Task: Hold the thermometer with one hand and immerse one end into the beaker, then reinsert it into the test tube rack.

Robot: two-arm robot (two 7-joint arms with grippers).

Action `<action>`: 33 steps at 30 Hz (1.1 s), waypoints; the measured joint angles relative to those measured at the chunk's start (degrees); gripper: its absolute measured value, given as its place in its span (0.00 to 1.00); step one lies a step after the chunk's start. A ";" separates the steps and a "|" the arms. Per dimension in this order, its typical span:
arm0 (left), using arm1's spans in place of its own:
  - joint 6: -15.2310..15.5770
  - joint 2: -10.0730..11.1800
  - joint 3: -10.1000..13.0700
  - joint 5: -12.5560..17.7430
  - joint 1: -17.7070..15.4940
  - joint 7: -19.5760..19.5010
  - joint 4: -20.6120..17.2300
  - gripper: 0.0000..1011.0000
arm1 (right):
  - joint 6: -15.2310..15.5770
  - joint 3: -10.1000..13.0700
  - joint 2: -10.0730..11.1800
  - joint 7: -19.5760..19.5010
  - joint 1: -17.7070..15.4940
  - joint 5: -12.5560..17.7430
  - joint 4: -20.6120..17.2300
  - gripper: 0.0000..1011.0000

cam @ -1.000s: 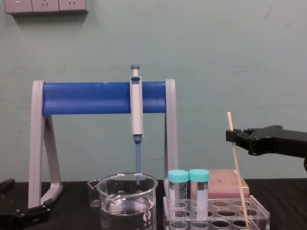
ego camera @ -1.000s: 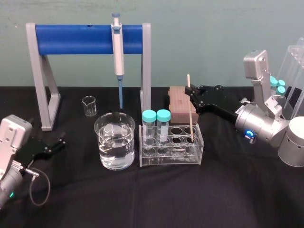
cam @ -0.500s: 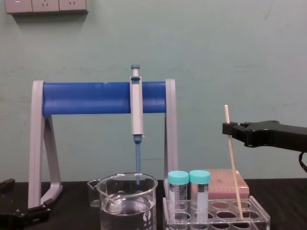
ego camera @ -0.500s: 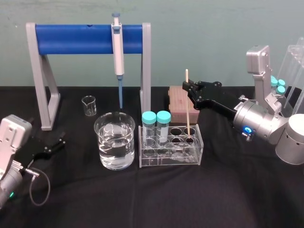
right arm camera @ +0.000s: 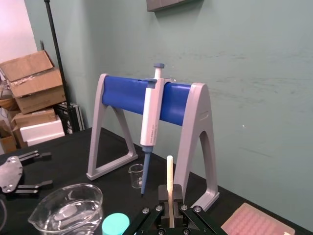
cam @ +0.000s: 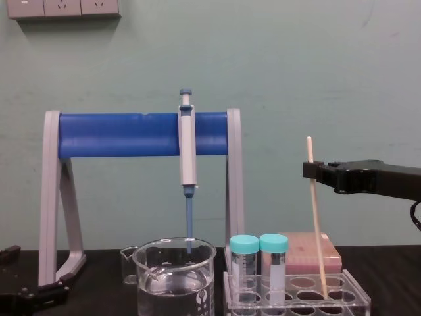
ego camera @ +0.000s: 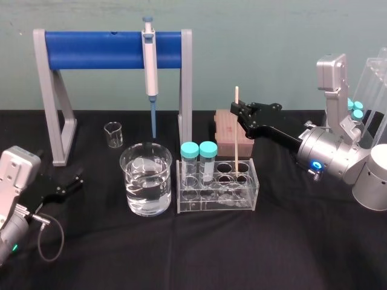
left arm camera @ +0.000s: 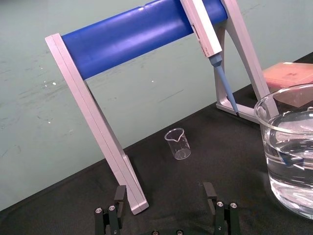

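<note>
My right gripper [ego camera: 237,109] is shut on the thermometer [ego camera: 236,139], a thin cream rod, gripping it a short way below its top. The rod stands nearly upright with its lower end between right-hand holes at the top of the clear test tube rack [ego camera: 211,202]. From the chest, the gripper [cam: 309,170] holds the thermometer [cam: 317,230] over the rack [cam: 296,304]. The large beaker [ego camera: 146,178], part full of water, stands just left of the rack. My left gripper [left arm camera: 165,196] rests open at the table's left, also seen from the head [ego camera: 75,178].
A grey stand with a blue bar [ego camera: 109,49] spans the back, a pipette [ego camera: 149,66] hanging from it above the beaker. A small beaker [ego camera: 113,134] sits under the stand. A pink box [ego camera: 225,130] lies behind the rack. Two teal-capped tubes [ego camera: 199,158] stand in the rack's left holes.
My right gripper has risen and shifted slightly left with the thermometer. The rod has come up clear of the rack holes and now stands more upright. The left arm has not moved.
</note>
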 joint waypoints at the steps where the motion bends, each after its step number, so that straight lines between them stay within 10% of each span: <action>1: 0.00 0.00 0.00 0.00 0.00 0.00 0.00 0.99 | 0.49 0.04 0.16 -0.20 -0.34 0.28 -0.81 0.05; 33: 0.00 0.00 0.00 0.00 0.00 0.00 0.00 0.99 | 0.53 -0.64 1.78 -2.88 -3.43 0.69 -5.52 0.05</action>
